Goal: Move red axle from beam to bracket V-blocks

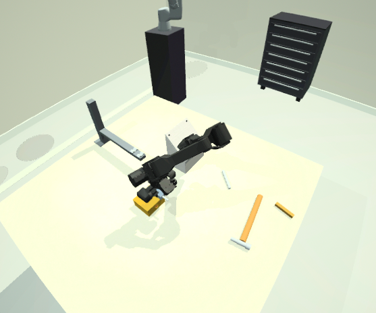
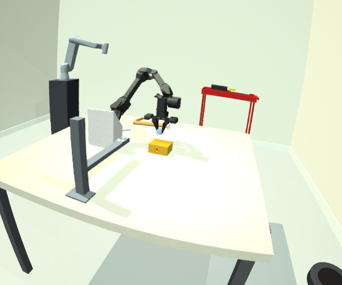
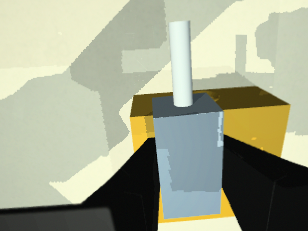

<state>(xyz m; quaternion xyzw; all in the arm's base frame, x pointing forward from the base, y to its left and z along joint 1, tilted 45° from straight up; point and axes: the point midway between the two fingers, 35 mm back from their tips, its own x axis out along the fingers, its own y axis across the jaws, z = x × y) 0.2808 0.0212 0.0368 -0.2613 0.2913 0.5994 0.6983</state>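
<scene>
My gripper (image 1: 161, 195) (image 2: 159, 131) (image 3: 182, 143) is shut on a blue-grey block (image 3: 187, 159) that has a white pin (image 3: 180, 64) sticking out of its far end. It hangs a little above the yellow beam (image 1: 146, 204) (image 2: 160, 146) (image 3: 255, 119), which lies on the table. The red axle (image 2: 156, 150) shows only as a small red spot on the beam's side face. The grey L-shaped bracket (image 1: 117, 139) (image 2: 79, 153) stands to the left, with its V-blocks (image 1: 138, 153) (image 2: 122, 140) at the near end of its flat arm.
A white base block (image 1: 181, 135) (image 2: 101, 127) carries the arm. A hammer (image 1: 250, 222), a short orange bar (image 1: 284, 210) and a loose white pin (image 1: 226, 179) lie to the right. A black pedestal (image 1: 166, 64), a drawer cabinet (image 1: 294, 55) and a red rack (image 2: 229, 95) stand off the table.
</scene>
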